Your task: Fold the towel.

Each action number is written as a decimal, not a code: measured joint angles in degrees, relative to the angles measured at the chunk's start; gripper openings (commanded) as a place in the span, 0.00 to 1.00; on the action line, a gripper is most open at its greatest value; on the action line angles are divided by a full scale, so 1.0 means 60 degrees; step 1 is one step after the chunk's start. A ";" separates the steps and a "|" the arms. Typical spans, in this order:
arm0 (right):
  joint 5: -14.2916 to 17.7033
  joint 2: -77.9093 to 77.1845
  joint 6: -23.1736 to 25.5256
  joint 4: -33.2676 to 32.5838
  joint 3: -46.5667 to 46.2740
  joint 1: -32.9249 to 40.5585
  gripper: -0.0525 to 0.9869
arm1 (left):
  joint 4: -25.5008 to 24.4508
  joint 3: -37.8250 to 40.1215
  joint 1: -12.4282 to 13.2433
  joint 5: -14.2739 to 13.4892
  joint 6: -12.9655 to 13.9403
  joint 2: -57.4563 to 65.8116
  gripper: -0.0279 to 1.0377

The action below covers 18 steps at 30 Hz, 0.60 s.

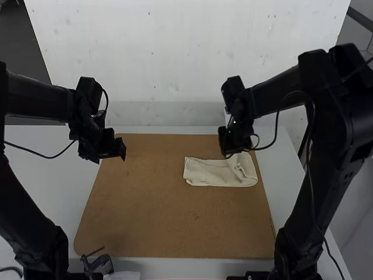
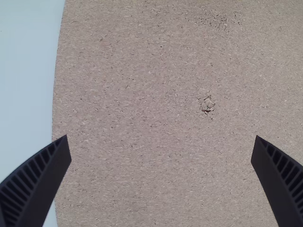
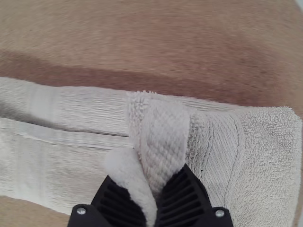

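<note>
The cream towel [image 1: 211,172] lies as a folded strip on the right part of the brown board, its right end doubled over. Above its right part is my right gripper [image 1: 232,153]. In the right wrist view the right gripper [image 3: 152,198] is shut on a raised, pinched part of the towel [image 3: 255,151], with layered cloth under and around it. My left gripper [image 1: 122,153] hangs over the board's far left corner, apart from the towel. The left wrist view has the left gripper [image 2: 161,151] wide open, nothing between its fingers.
The brown board [image 1: 145,216] covers the middle of the white table [image 1: 41,181]. A small dark object with a thin arm [image 1: 98,263] sits at the board's near left edge. Cables hang from both arms.
</note>
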 measured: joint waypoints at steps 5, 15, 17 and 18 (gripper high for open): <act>0.0375 0.0969 0.0874 -0.0200 0.0973 0.1457 0.07 | 0.0015 -0.0208 0.0018 0.0000 0.0000 0.0000 0.95; 0.0889 0.2014 0.1625 -0.0623 0.2153 0.2601 0.07 | 0.0240 -0.0302 0.0109 -0.0004 0.0000 0.0000 0.95; 0.0940 0.2167 0.1676 -0.0637 0.2273 0.2703 0.07 | 0.0284 -0.0321 0.0109 0.0000 0.0000 0.0000 0.95; 0.0965 0.2226 0.1705 -0.0645 0.2313 0.2732 0.07 | 0.0321 -0.0342 0.0106 0.0000 0.0000 0.0000 0.95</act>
